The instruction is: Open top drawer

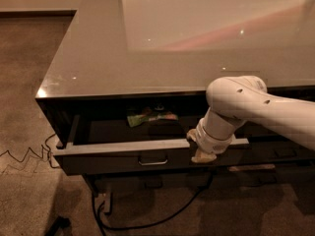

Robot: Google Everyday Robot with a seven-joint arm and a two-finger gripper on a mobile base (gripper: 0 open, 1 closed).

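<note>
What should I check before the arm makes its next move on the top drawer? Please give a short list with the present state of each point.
1. Top drawer is pulled partly out, its inside showing: ok.
2. Gripper is at the drawer's front edge, to the right of the handle: ok.
3. Gripper has a firm hold on the drawer front: cannot tell.
4. Green packet lies at the back of the drawer, apart from the gripper: ok.
5. Cable runs below the drawer, apart from the gripper: ok.
</note>
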